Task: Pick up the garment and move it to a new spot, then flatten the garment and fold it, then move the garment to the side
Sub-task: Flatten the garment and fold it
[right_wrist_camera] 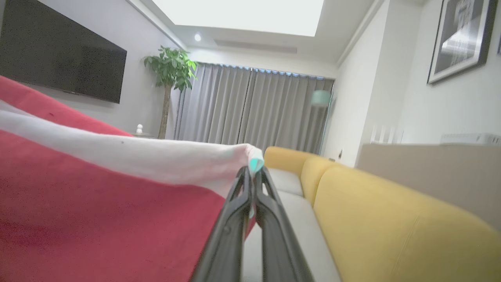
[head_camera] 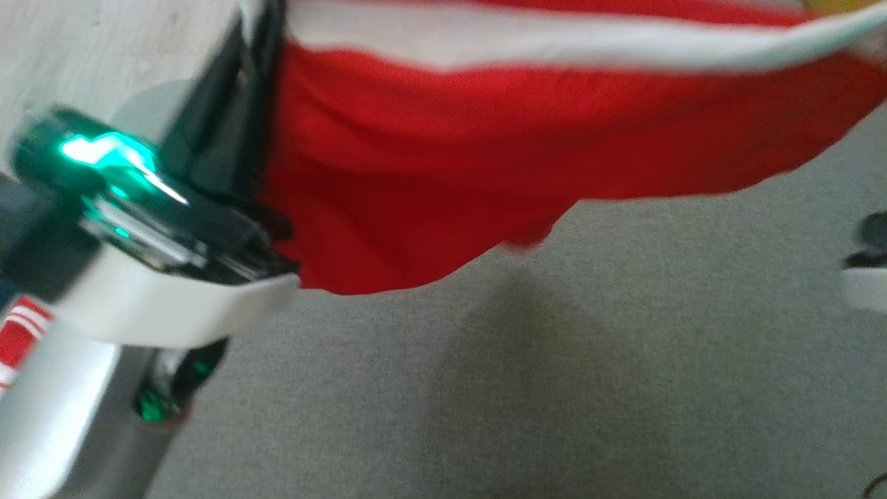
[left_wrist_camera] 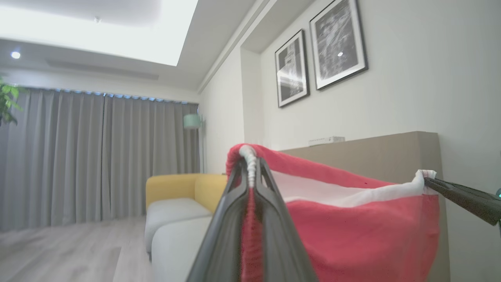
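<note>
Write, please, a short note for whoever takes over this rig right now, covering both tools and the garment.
Left tool: shut on one end of the white edge of the red fabric garment with a white band.
Right tool: shut on the other end of that edge.
Garment: off the ground, stretched between the two tools above the grey seat of the yellow and grey sofa.
Done: garment picked up.
Left: set it down at the new spot, flatten it, fold it, move it aside.
</note>
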